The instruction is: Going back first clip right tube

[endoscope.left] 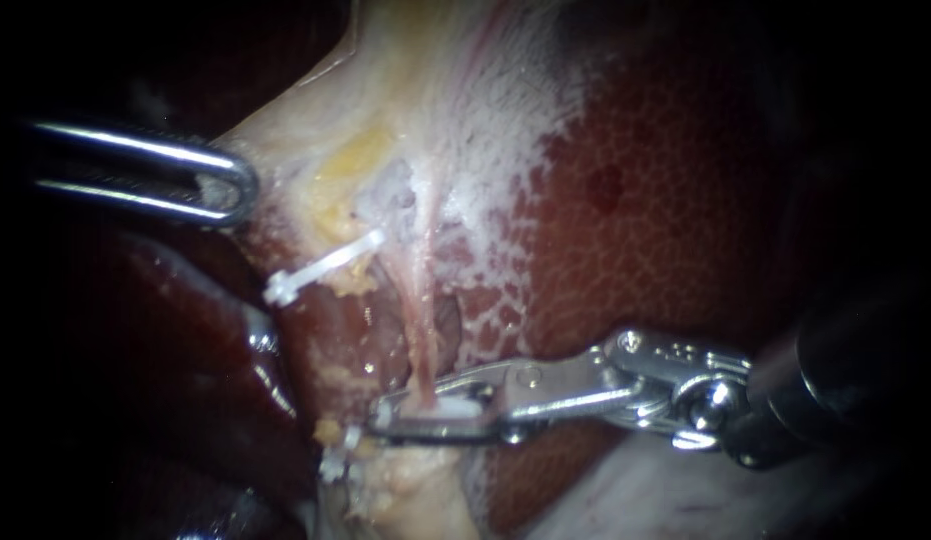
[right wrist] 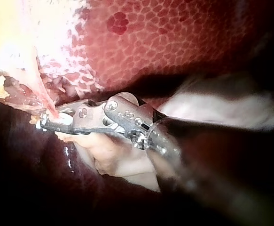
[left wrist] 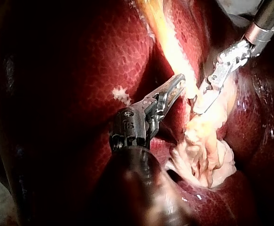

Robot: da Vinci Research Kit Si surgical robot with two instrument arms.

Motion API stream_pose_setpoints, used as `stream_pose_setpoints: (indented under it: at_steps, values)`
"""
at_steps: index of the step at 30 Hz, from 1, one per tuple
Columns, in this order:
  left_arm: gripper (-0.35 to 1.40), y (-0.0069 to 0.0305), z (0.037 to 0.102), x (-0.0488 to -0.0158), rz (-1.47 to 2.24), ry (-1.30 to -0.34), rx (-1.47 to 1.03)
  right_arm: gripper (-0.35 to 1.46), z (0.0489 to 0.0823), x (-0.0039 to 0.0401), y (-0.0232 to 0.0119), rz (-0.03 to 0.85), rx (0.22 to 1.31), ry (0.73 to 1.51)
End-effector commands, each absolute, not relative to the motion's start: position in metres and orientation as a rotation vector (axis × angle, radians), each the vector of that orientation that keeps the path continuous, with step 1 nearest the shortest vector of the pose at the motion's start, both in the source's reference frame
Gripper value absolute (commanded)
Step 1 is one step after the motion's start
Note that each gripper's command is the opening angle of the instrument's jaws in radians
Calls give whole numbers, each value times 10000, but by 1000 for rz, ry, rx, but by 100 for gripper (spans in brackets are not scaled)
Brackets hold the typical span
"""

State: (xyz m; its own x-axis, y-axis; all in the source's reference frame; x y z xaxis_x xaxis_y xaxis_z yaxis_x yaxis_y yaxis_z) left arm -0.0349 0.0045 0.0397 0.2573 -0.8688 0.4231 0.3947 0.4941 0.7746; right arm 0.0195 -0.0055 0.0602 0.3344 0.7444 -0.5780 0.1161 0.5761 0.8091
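My right instrument (endoscope.left: 385,417) comes in from the right and lies low across the field. Its end effector is pinching a white clip (endoscope.left: 453,409) from two sides. The right tube (endoscope.left: 422,335), a thin pink strand, runs down from the pale tissue (endoscope.left: 405,120) into that end effector and meets the clip there; the right wrist view shows the strand entering close to the tip. Just beside the tube, up and to the left in the endoscope view, a second clip (endoscope.left: 323,266) lies slantwise across the yellowish tissue, apart from my right instrument. Further left, my left instrument (endoscope.left: 240,190) reaches in from the left, its end effector pressed together on the edge of the pale tissue. The mottled red liver (endoscope.left: 665,200) lies behind and to the right.
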Motion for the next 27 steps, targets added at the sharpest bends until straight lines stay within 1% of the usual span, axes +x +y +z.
stream_pose_setpoints:
  at_steps: [1,10,14,15,17,19,22,23,27]
  values:
    - [-35,44,398,-349,-928,-958,591,-35,602,195,-55,489,897,1182]
    - [-35,44,399,-350,-928,-958,590,-35,603,195,-56,488,896,1182]
    - [-35,43,399,-350,-928,-958,590,-35,605,195,-59,466,918,1180]
    - [-35,43,399,-350,-928,-958,590,-25,607,196,-61,463,918,1180]
    - [-35,43,399,-350,-928,-958,590,0,611,197,-64,455,920,1179]
    - [-35,42,400,-350,-928,-958,589,12,615,197,-66,437,929,1179]
    - [-35,42,400,-350,-928,-958,589,37,618,198,-66,399,934,1184]
    - [-35,42,400,-350,-928,-958,589,43,618,199,-65,379,914,1193]
    - [-35,42,400,-350,-928,-958,589,54,618,202,-65,335,828,1223]
